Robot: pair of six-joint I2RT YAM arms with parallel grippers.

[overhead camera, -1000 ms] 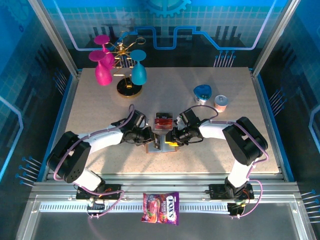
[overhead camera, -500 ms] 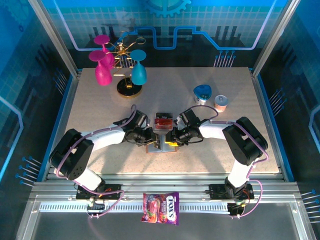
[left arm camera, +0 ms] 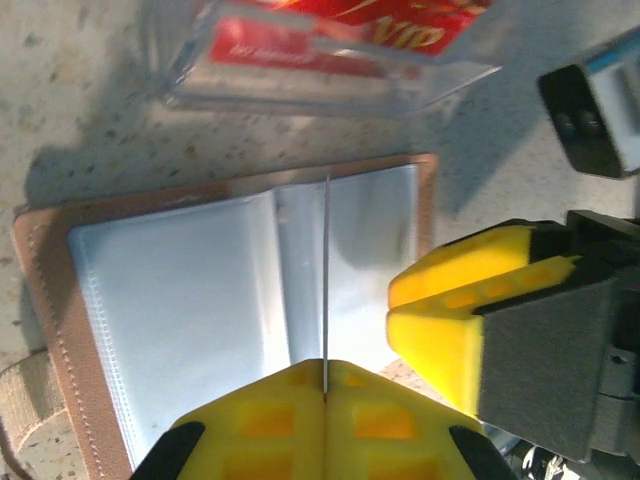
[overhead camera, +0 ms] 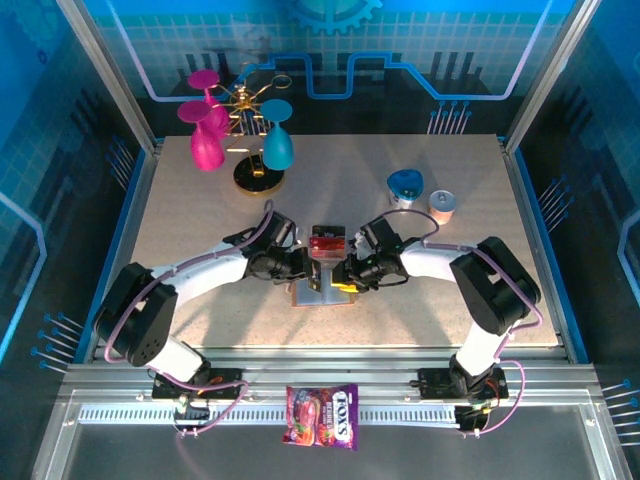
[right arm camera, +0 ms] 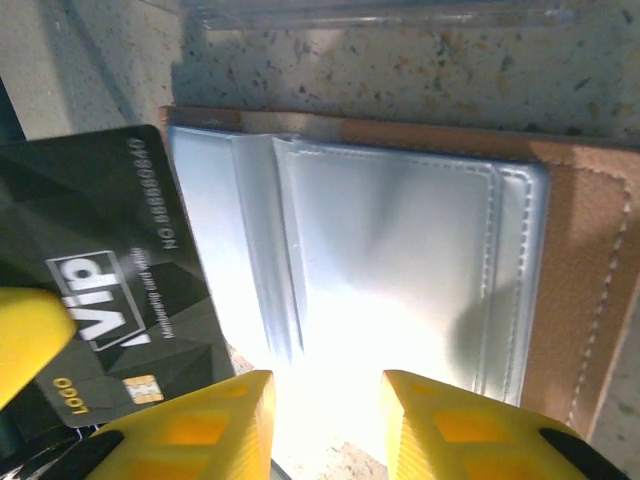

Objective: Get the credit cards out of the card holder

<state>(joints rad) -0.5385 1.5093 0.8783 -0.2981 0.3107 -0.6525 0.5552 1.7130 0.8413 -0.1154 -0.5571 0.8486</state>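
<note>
The left gripper (left arm camera: pixel 325 392), clamped on a black credit card (right arm camera: pixel 110 290), has been shifted slightly away from the bases, while the right gripper (right arm camera: pixel 327 410) is held part-open.

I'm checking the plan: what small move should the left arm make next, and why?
Probably carry the black card to the clear tray: the left pincer is shut on it, it looks free of the card holder, and red cards already lie in that tray.

Overhead wide; wrist views close, sharing card holder (left arm camera: pixel 180 290).
</note>
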